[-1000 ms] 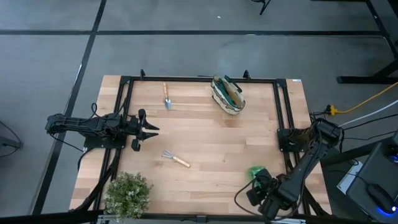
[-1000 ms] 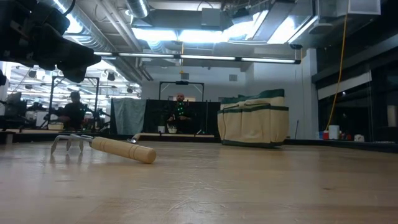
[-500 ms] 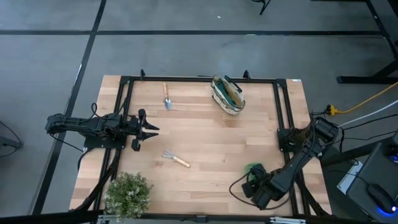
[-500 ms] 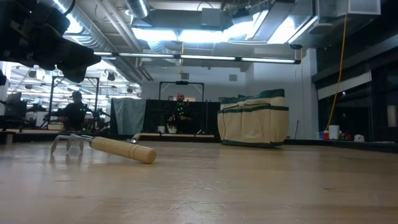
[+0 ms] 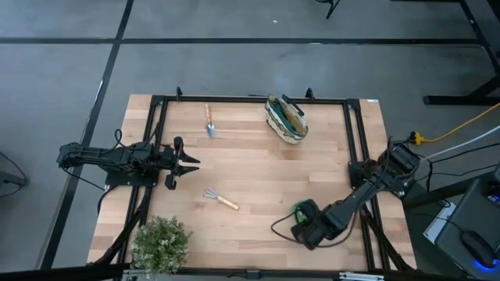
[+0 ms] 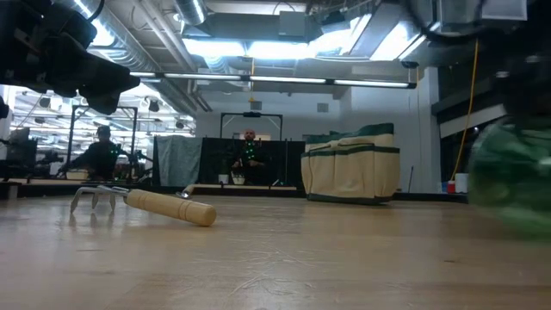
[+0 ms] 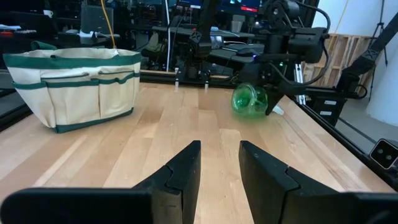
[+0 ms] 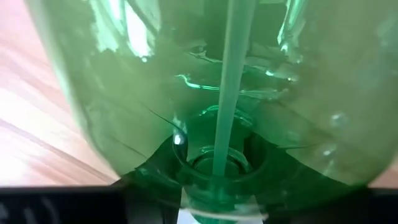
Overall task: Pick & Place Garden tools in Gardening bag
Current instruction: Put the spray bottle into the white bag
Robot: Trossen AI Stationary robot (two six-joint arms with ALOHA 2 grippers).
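Observation:
My right gripper (image 5: 306, 226) is shut on the green spray bottle (image 5: 301, 211) near the table's near right; the bottle fills the right wrist view (image 8: 211, 81) and shows in the left wrist view (image 7: 250, 99). My left gripper (image 5: 187, 162) waits open at the table's left, fingers level. The gardening bag (image 5: 286, 119) stands on its base at the far middle. The pronged rake (image 5: 221, 200) lies flat mid-table, the trowel (image 5: 209, 121) flat at the far left. The pruning shears are out of view. My right gripper holds the spray bottle at its neck end (image 8: 214, 167); the bottle's body hides the fingers in the wrist view. The body points away from the gripper, across the fingers, toward the table's left. In the left wrist view the bottle (image 7: 249, 102) lies on its side, seemingly clear of the table.
A bushy green plant (image 5: 160, 243) stands at the near left corner. A black frame rail (image 5: 250, 99) runs around the table's edges. Bare wood lies between the bottle and the bag. A person (image 6: 250, 151) shows in the room beyond the table.
My right gripper has carried the spray bottle from the near right corner toward the table's left edge, a little away from the near edge. The bottle has come into the low view at the right as a green blur.

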